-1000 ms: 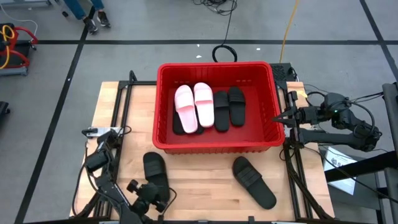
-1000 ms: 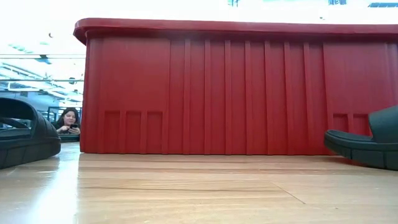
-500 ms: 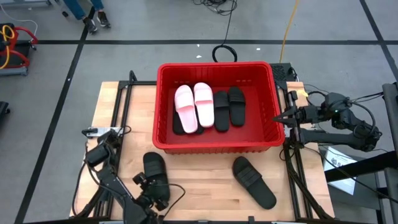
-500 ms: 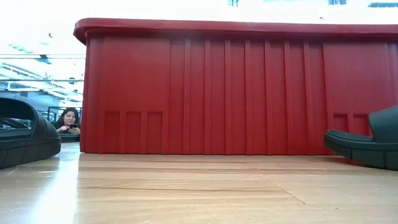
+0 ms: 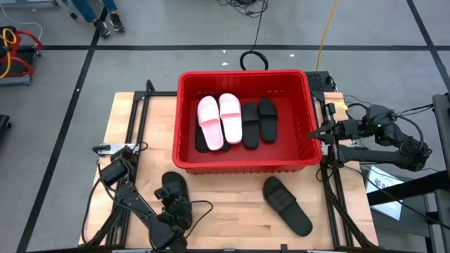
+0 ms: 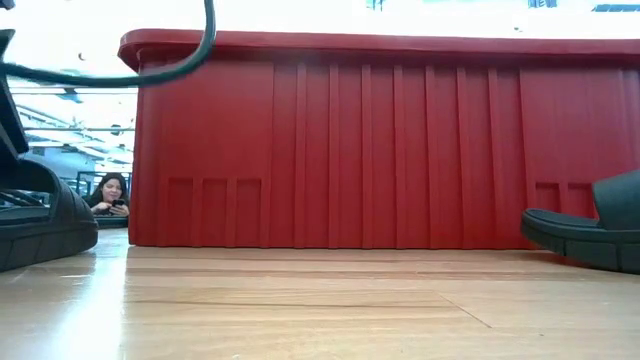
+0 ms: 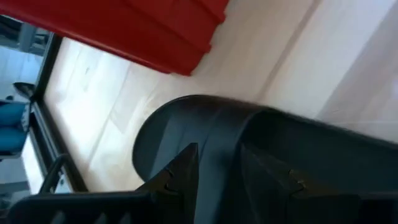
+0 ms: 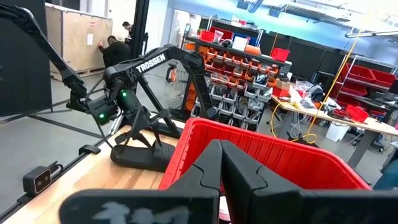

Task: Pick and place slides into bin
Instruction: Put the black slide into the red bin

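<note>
The red bin (image 5: 242, 73) stands at the table's middle with two pink slides (image 5: 219, 119) and black slides (image 5: 257, 121) lying inside. A black slide (image 5: 171, 184) lies flat on the table near the bin's near left corner. It also shows in the low view (image 6: 40, 225) and the left wrist view (image 7: 205, 124). Another black slide (image 5: 287, 205) lies flat at the near right. My left gripper (image 7: 227, 177) is open, over the left black slide's strap, with one finger on either side. My right gripper (image 8: 221, 165) is shut and empty beside the bin's right wall. My left gripper has its open fingers (image 7: 180, 177) over the strap of the left black slide (image 7: 249, 143), coming from the near side and slanting down. I cannot tell whether they touch it. The slide lies flat on the table.
The bin's near wall (image 6: 380, 140) stands close behind both loose slides. A cable (image 6: 150, 70) of the left arm hangs above the left slide. Bare wood lies between the two slides (image 5: 225, 207). A person (image 6: 110, 192) sits in the room beyond the table.
My left gripper has gone from the table's near edge toward the far edge, onto the left black slide. Its arm and cable have come into the low view at the upper left. The slide has kept still.
</note>
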Controlling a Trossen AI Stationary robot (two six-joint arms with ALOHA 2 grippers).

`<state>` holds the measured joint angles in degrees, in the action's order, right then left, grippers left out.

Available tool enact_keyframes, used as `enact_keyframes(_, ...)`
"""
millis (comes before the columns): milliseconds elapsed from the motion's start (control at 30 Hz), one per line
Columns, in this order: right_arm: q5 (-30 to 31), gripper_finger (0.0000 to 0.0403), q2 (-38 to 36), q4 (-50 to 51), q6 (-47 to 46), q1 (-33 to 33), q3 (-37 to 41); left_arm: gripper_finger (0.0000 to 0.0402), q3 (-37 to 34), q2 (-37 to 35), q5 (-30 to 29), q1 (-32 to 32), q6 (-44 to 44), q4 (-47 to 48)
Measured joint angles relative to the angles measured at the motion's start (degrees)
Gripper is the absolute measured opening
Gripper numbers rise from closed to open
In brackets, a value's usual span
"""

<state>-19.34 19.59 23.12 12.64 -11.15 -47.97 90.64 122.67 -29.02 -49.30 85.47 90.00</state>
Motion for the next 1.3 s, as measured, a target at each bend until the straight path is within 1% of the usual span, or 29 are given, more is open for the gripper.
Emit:
enact_keyframes(367,0.0,0.0000,0.0,0.0,0.4,0.0,0.0,0.0118,-3.1,0.0,0.5,0.5,-3.3,-0.5)
enact_keyframes(533,0.0,0.0000,0.0,0.0,0.7,0.0,0.0,0.0118,-5.0,0.0,0.5,0.6,-3.0,-1.2)
enact_keyframes(733,0.0,0.0000,0.0,-0.1,0.7,0.0,0.0,0.0115,-6.1,0.0,0.6,1.7,-5.6,-1.4)
enact_keyframes(833,0.0,0.0000,0.0,-0.1,0.6,0.0,0.0,0.0090,-6.1,0.0,1.0,2.4,-5.9,-1.4)
enact_keyframes(967,0.0,0.0000,0.0,-0.1,0.2,0.0,0.0,0.0024,-6.1,0.0,1.3,2.9,-8.4,-1.1)
enact_keyframes(1000,0.0,0.0000,0.0,-0.1,0.2,0.0,0.0,0.0013,-6.1,0.0,1.6,3.1,-9.1,-1.1)
enact_keyframes(1167,0.0,0.0000,0.0,-0.1,0.2,0.0,0.0,0.0007,-6.1,-0.5,2.5,3.4,-10.0,-1.2)
enact_keyframes(1300,0.0,0.0000,0.0,-0.1,0.2,0.0,0.0,0.0005,-6.1,-3.5,2.7,3.4,-10.3,-1.9)
